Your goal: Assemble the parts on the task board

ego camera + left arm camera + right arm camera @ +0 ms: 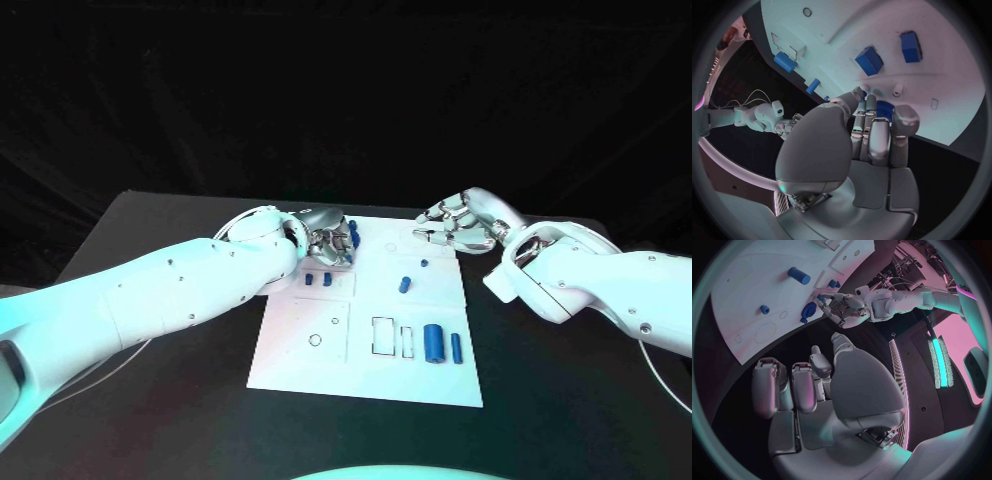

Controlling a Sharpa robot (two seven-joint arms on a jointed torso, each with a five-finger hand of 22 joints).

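The white task board point(361, 360) lies in the middle of the black table. My left hand point(329, 241) hovers over its far left corner, fingers closed around a blue part point(353, 234); the same blue part point(884, 108) peeks out past the fingertips point(872, 107). Two blue blocks point(320, 279) sit just in front of that hand. My right hand point(459, 226) is at the board's far right corner, fingers point(801, 385) curled in around nothing. A short blue cylinder point(408, 283) and one small blue piece point(424, 263) lie between the hands.
Near the board's front right lie a thick blue cylinder point(434, 342) and a thin blue rod point(456, 347), beside outlined rectangular slots point(384, 335). Round outlines point(316, 339) mark the front left. Bare black table point(577, 400) surrounds the board.
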